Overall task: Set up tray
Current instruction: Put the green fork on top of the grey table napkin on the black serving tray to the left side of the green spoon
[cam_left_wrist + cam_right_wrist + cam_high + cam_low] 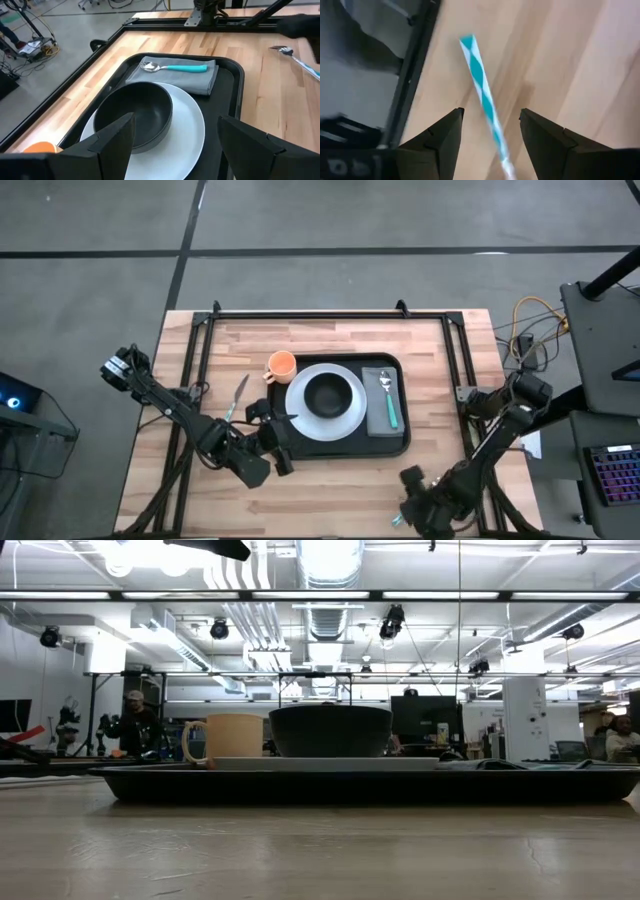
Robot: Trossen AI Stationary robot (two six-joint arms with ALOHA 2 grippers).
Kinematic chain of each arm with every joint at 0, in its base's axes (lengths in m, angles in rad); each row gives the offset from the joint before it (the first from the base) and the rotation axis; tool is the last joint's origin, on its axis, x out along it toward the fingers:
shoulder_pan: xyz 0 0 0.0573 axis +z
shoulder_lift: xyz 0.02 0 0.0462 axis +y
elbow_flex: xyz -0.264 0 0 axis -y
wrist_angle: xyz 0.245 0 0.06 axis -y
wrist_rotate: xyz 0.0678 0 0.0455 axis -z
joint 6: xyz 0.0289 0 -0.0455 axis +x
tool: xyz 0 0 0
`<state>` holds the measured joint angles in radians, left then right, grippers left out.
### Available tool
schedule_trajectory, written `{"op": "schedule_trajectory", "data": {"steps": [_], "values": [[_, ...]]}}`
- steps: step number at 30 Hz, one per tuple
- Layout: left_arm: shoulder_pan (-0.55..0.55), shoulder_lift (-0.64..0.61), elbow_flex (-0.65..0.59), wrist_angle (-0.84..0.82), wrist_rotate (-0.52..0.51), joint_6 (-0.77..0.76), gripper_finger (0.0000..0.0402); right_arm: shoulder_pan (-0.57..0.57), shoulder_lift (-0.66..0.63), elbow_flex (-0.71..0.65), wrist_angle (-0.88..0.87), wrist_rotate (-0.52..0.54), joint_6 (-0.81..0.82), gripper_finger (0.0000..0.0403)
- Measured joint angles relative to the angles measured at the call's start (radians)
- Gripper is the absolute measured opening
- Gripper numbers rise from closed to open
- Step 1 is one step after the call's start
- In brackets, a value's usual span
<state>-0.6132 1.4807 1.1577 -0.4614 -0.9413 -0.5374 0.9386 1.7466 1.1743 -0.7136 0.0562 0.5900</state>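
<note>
Tray (338,442), black, rimmed, seemingly full

- Bright ceiling lights (330,555) glare white in the low view.
- The striped fork handle looks blurry.
- The tabletop (330,500) is evenly lit, with soft shadows.
- The near wood is out of focus.

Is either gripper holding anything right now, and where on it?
Neither holds anything: the left gripper is open at the tray's edge, and the right gripper is open over a striped fork handle.
</note>
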Motion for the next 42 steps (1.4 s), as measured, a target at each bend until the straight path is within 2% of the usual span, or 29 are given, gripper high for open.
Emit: {"op": "schedule_trajectory", "data": {"steps": [4, 14, 17, 21, 23, 27, 32, 36, 39, 42], "values": [[0.0, 0.0, -0.001, 0.001, 0.0, 0.0, 0.026, 0.001, 0.084, 0.067, -0.01, 0.026, -0.173, 0.0187], [-0.001, 0.0, -0.001, 0.001, 0.0, 0.0, 0.026, 0.004, 0.21, 0.078, -0.015, -0.009, -0.149, 0.018], [-0.001, 0.0, -0.002, 0.002, 0.009, -0.001, 0.026, 0.002, 0.226, 0.084, -0.015, -0.012, -0.116, 0.0143], [-0.001, 0.001, -0.002, 0.003, 0.025, -0.007, 0.026, -0.002, 0.222, 0.086, -0.008, -0.027, -0.153, 0.0045], [-0.001, 0.001, -0.002, 0.002, 0.028, -0.007, 0.026, -0.013, 0.21, 0.084, -0.01, -0.021, -0.161, 0.0027], [-0.001, 0.001, -0.002, 0.009, 0.021, -0.007, 0.026, -0.044, 0.166, 0.08, -0.022, 0.055, -0.193, 0.0025], [-0.003, -0.002, -0.002, 0.007, -0.084, 0.01, 0.026, -0.082, 0.057, 0.128, -0.122, 0.129, -0.227, 0.0025], [-0.003, -0.024, -0.002, 0.009, -0.124, 0.048, 0.026, -0.113, -0.05, 0.181, -0.121, 0.298, -0.296, 0.0025], [-0.007, -0.047, -0.011, 0.024, -0.137, 0.092, 0.026, -0.141, -0.137, 0.208, -0.064, 0.389, -0.355, 0.0025], [-0.01, -0.07, -0.015, 0.048, -0.099, 0.155, 0.026, -0.171, -0.21, 0.208, 0.072, 0.42, -0.491, 0.0025]]}}
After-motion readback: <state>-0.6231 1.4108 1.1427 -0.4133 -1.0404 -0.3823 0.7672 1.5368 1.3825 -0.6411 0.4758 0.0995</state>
